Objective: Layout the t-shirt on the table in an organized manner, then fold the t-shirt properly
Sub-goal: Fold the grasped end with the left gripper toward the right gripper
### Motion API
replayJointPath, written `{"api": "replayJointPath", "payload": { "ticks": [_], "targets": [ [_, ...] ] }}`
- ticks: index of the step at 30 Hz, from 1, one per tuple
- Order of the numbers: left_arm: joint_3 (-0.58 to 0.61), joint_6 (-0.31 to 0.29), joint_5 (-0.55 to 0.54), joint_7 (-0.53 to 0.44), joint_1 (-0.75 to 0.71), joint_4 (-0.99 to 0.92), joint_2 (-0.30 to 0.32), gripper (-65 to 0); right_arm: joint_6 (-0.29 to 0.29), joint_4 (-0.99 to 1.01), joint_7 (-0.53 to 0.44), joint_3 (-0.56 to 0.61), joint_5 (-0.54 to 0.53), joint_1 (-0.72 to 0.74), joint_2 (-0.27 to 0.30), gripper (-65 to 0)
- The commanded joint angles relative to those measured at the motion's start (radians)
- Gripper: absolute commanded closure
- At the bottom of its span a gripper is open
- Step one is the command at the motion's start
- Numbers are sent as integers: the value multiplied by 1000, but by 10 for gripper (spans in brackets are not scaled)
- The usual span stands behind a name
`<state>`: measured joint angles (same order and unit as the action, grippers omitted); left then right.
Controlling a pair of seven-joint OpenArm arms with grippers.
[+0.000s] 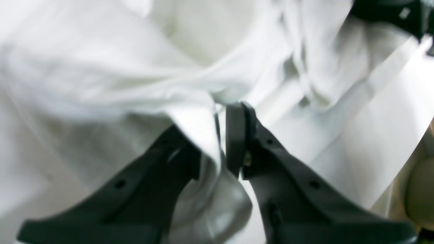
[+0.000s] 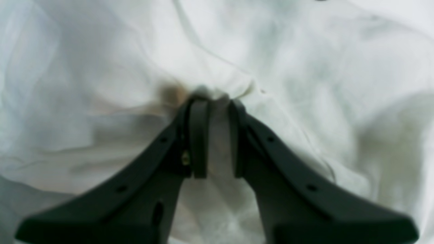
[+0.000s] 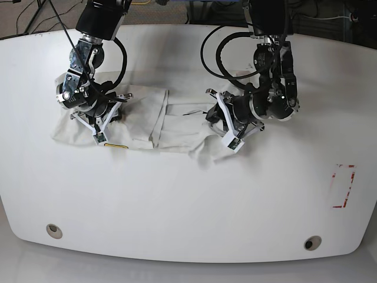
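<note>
The white t-shirt [image 3: 171,127] lies crumpled in a wide strip on the white table [image 3: 188,200], a small orange-yellow tag [image 3: 116,145] at its front edge. My right gripper [image 3: 97,127] holds its left part. In the right wrist view the right gripper [image 2: 215,101] is shut on a bunched fold of the t-shirt [image 2: 305,67], beside an orange smudge [image 2: 173,93]. My left gripper [image 3: 221,121] is at the shirt's right end. In the left wrist view the left gripper [image 1: 225,112] has its jaws close together on a fold of the t-shirt [image 1: 118,78], which drapes over one finger.
Two round metal grommet holes [image 3: 53,230] [image 3: 312,242] sit near the table's front edge. A red-outlined rectangle [image 3: 343,186] marks the right side. Black cables [image 3: 212,50] loop behind the left arm at the back of the table.
</note>
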<state>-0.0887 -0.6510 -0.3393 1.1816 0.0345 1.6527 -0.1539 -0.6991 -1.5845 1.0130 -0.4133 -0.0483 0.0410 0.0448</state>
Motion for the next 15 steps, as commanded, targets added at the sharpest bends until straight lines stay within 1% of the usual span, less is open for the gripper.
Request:
{"api": "replayJointPath", "payload": {
  "ticks": [1,15],
  "targets": [
    [20,1,-20,-30,37,16,-3,-97,1,-18,-20,-2,-9,17,7,-101],
    [91,1,-19,-30,43,8,-3,-101,1,-18,-20,-2,-9,17,5,-101]
  ]
}}
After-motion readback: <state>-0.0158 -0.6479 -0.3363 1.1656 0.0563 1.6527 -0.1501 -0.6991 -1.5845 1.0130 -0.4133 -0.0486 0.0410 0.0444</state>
